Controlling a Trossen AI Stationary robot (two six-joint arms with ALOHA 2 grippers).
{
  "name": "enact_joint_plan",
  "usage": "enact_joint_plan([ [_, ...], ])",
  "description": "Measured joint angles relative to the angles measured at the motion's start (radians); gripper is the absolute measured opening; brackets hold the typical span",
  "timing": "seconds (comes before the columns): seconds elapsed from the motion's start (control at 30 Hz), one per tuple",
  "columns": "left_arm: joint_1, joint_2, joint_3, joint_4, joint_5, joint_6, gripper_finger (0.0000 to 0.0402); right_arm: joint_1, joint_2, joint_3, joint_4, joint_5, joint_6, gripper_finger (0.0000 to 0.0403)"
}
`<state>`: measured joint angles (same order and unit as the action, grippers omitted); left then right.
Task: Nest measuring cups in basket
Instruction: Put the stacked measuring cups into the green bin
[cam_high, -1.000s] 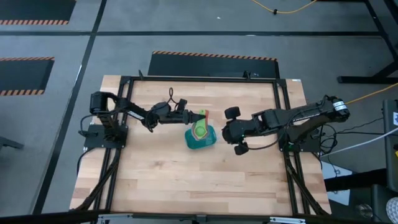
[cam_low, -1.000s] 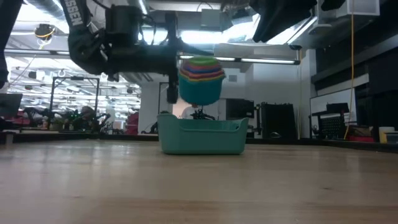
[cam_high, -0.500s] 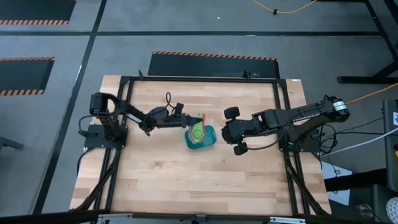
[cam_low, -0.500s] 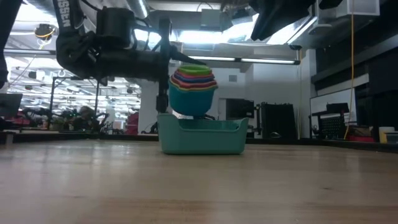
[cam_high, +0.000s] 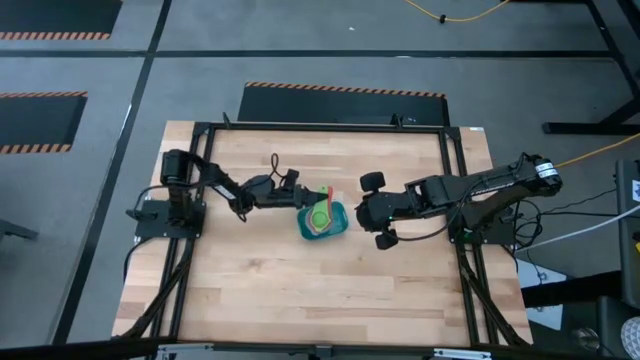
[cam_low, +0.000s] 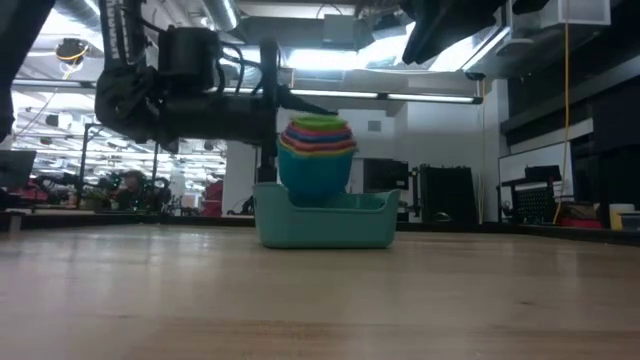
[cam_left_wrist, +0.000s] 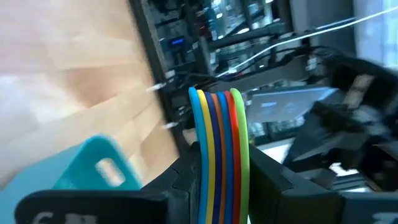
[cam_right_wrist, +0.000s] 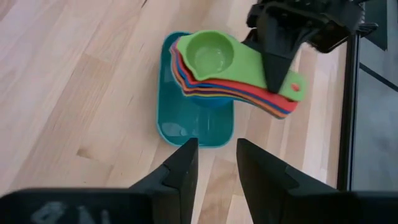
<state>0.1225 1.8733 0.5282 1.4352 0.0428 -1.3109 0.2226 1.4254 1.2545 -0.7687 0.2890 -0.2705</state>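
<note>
The measuring cups (cam_right_wrist: 211, 59) are nested in one stack, green on top, and stand upright in the low view (cam_low: 317, 150). My left gripper (cam_high: 303, 197) is shut on their stacked handles. The stack's lower part sits inside the teal basket (cam_low: 325, 222), below its rim; the basket's wall hides whether the stack touches the bottom. The basket (cam_high: 325, 230) stands on the table's middle. My right gripper (cam_high: 372, 210) is open and hovers just right of the basket, touching nothing; its fingers frame the basket (cam_right_wrist: 186, 124) in the right wrist view. My left gripper (cam_left_wrist: 219, 163) pinches the stacked handles (cam_left_wrist: 217, 124) between its two fingers, one finger (cam_right_wrist: 277, 68) on the green top handle (cam_right_wrist: 292, 84) and one beneath the stack. The fingers come roughly level from the table's left and lie across the handles. The stack stays upright, its bottom inside the basket.
Bare wooden table top (cam_high: 280, 280) lies all round the basket. A black frame (cam_high: 320, 128) runs along the table's edges. The right arm (cam_high: 450, 190) stretches in from the right edge.
My left gripper has moved down over the basket, still shut on the handles. The stack of cups hung clear above the basket's rim a second ago; now its lower part is inside the basket. The right gripper has kept still.
</note>
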Motion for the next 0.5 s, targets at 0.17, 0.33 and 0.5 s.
enact_joint_plan([
  [0.17,-0.001,0.032,0.0,-0.009,0.017,-0.022,0.0081,0.0,0.0,0.0,0.0,-0.001,0.0,0.0115],
  [0.33,0.0,0.058,-0.001,0.002,0.021,-0.03,0.0081,0.0,0.0,0.0,0.001,-0.002,-0.001,0.0115],
  [0.5,0.0,0.074,-0.001,0.019,0.042,-0.048,0.0081,0.0,0.0,0.0,0.001,-0.002,-0.002,0.0115],
])
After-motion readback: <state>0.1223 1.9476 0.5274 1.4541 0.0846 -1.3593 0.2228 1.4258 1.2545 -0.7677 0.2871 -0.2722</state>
